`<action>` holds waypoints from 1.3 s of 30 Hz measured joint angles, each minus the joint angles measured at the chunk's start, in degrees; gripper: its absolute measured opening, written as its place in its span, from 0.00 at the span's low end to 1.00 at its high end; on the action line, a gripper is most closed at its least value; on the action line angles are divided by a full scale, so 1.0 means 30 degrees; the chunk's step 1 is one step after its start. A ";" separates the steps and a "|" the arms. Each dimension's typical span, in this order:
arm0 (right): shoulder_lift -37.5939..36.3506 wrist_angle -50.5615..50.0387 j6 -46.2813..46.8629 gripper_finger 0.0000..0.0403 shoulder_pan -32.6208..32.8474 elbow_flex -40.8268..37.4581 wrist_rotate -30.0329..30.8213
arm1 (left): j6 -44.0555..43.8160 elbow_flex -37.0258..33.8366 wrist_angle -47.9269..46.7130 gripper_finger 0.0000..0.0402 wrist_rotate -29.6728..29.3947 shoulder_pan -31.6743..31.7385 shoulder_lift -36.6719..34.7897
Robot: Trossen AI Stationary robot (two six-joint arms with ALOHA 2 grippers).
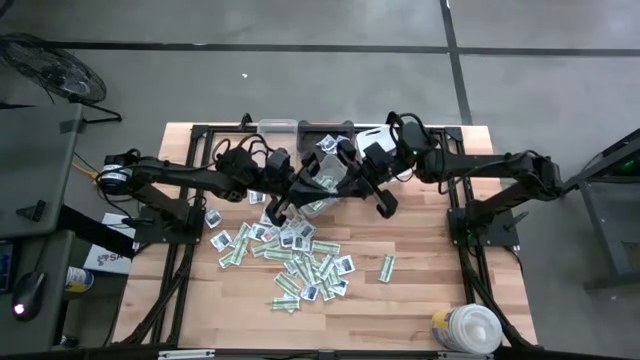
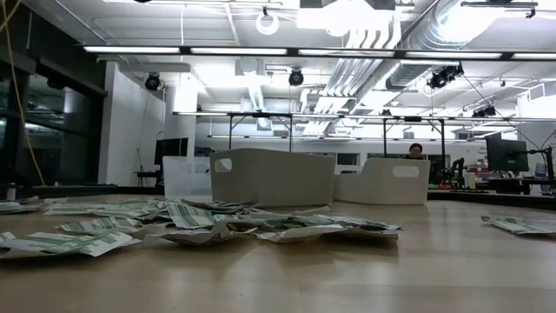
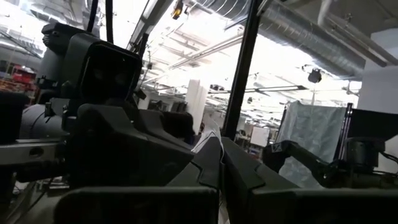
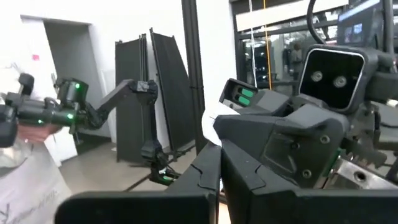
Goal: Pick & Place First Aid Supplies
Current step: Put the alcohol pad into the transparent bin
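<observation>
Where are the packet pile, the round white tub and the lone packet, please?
packet pile point(image 1: 300, 262): high view, middle of the scatter.
tub point(image 1: 468, 329): high view, centre of its lid.
lone packet point(image 1: 386, 268): high view, middle of the strip.

Grey concrete floor point(image 1: 300, 90) spreading around the wooden counter point(image 1: 400, 300), ceiling strip lights point(image 2: 148, 49) glowing, silver ducts point(image 2: 452, 26) running overhead, a person point(image 2: 414, 151) sitting far behind

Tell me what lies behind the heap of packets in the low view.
Behind the packets stand a white bin, a second white bin and a clear one. Their walls hide whatever is inside.
</observation>
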 joint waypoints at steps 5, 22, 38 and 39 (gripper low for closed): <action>-0.0571 -0.1991 -0.0534 0.04 -0.0019 0.0000 0.1116 | 0.0419 -0.0015 -0.0704 0.00 -0.0243 0.0023 -0.0295; -0.4021 -1.0069 -0.2583 0.16 0.0831 -0.0007 1.3261 | 0.5301 0.0007 -1.3709 0.00 -0.7621 0.0641 -0.5648; -0.3985 -1.4073 -0.0980 0.16 0.3409 -0.0007 1.8702 | -0.1456 -0.6468 -0.8448 0.00 -0.2679 0.9711 -0.5881; -0.3985 -1.4187 -0.0945 0.16 0.3508 -0.0007 1.8886 | -0.2088 -0.7186 -0.7787 0.00 -0.2782 1.0008 -0.5887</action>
